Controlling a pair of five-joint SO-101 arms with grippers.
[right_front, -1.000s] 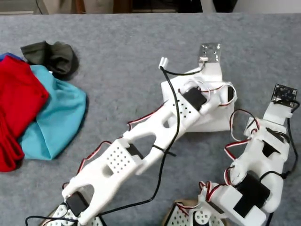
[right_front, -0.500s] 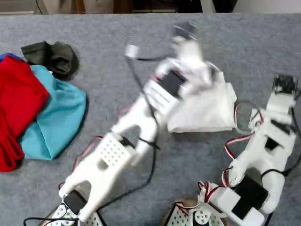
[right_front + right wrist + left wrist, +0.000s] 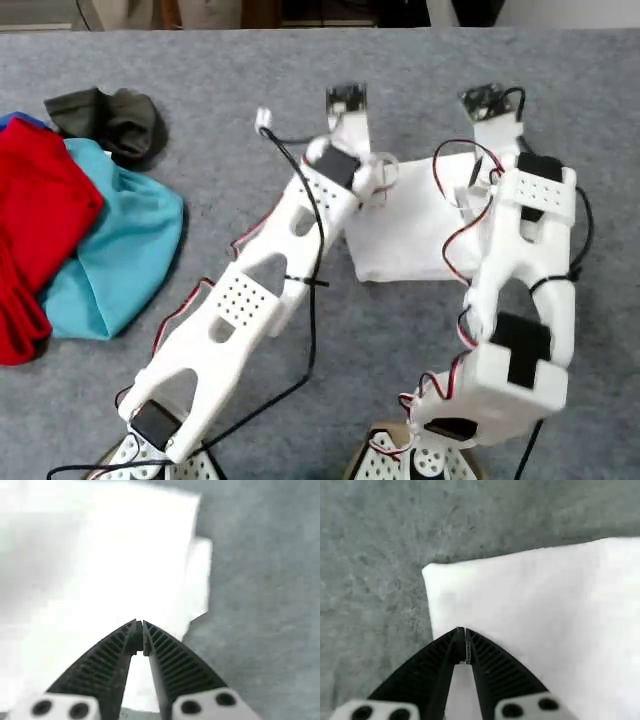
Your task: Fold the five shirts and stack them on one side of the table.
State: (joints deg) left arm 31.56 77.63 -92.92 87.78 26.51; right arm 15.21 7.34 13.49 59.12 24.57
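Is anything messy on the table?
Yes. The red shirt, blue shirt and dark shirt lie crumpled in a heap at the table's left side, not folded. The white shirt looks folded, though one edge sticks out.

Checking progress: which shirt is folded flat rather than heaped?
The white shirt, a neat rectangle; the red shirt, teal shirt and dark green shirt lie crumpled.

Nothing here can be read from where I stand: no words, labels, numbers or signs are legible on anything in sight.
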